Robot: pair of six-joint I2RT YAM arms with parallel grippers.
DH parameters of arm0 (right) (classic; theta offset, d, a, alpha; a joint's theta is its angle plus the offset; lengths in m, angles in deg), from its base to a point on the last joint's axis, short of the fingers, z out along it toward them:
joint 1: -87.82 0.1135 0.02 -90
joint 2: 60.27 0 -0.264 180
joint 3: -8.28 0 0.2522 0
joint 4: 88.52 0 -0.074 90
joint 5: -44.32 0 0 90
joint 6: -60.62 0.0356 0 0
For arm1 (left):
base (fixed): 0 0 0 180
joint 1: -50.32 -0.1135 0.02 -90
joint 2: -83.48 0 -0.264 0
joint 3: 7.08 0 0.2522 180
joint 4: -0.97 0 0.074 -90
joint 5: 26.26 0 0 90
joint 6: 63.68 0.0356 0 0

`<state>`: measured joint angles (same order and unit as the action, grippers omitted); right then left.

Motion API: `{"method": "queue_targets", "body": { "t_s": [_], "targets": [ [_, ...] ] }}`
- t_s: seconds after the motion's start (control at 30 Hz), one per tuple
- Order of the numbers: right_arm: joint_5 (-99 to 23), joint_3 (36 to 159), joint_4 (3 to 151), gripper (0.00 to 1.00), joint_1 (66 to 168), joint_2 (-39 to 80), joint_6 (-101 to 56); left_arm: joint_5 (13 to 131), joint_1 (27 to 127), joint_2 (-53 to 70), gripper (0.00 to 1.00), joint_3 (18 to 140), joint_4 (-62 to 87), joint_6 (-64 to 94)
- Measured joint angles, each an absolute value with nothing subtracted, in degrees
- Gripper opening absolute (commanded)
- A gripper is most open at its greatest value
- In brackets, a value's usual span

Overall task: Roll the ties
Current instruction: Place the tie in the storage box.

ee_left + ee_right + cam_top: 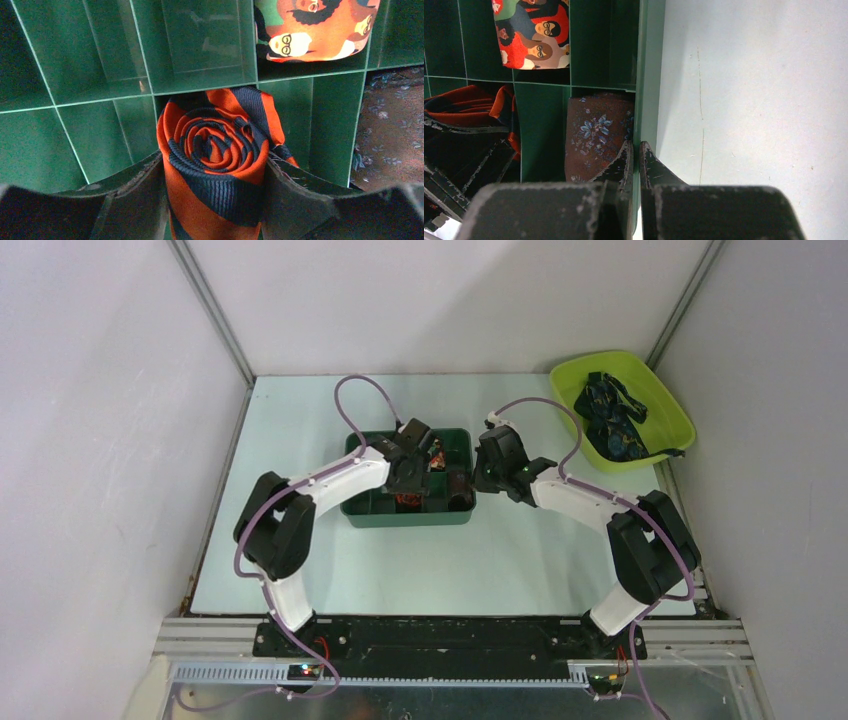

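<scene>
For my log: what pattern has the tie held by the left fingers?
Rolled tie: orange with dark stripes; best in left wrist view.

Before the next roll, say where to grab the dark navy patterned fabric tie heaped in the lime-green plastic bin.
Probably a loop on top of the dark navy tie, coming down from straight above: it lies loosely bunched, and the walls of the lime-green bin block any sideways approach.
</scene>
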<state>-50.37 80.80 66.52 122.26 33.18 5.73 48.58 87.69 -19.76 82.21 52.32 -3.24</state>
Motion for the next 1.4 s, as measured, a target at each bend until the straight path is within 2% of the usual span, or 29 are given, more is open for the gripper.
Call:
{"method": "queue_targets", "body": {
  "t_s": [0.2, 0.47, 0.63, 0.87, 1.0, 1.13, 1.27, 1.37, 1.4],
  "targets": [
    [-50.33, 80.80, 66.54, 0.00, 122.26, 33.20, 5.73, 48.28, 87.69, -19.06, 0.76, 82.25, 52.49, -3.18],
    [-50.28, 80.80, 66.59, 0.00, 122.26, 33.20, 5.73, 47.34, 87.69, -17.80, 0.69, 83.30, 53.30, -3.04],
    [-50.22, 80.80, 67.00, 0.00, 122.26, 33.36, 5.71, 47.36, 87.67, -17.71, 0.77, 83.30, 53.28, -3.09],
    [-50.17, 80.80, 67.11, 0.00, 122.26, 33.42, 5.71, 46.75, 87.64, -17.38, 0.95, 83.30, 53.74, -3.13],
    [-50.11, 80.80, 67.31, 0.00, 122.26, 33.49, 5.71, 46.75, 87.67, -16.57, 0.96, 83.30, 54.06, -3.13],
    [-50.04, 80.80, 67.40, 0.00, 122.26, 33.51, 5.73, 46.75, 87.67, -15.04, 0.92, 83.41, 54.76, -3.13],
    [-50.02, 80.80, 67.44, 0.00, 122.26, 33.51, 5.71, 46.49, 87.67, -13.29, 0.81, 84.04, 55.16, -3.13],
    [-50.02, 80.80, 67.44, 0.11, 122.26, 33.51, 5.73, 46.33, 87.67, -11.59, 0.69, 84.18, 55.22, -3.13],
    [-50.02, 80.80, 67.46, 0.18, 122.26, 33.51, 5.71, 46.31, 87.67, -11.11, 0.67, 84.18, 55.27, -3.18]
  ]
}}
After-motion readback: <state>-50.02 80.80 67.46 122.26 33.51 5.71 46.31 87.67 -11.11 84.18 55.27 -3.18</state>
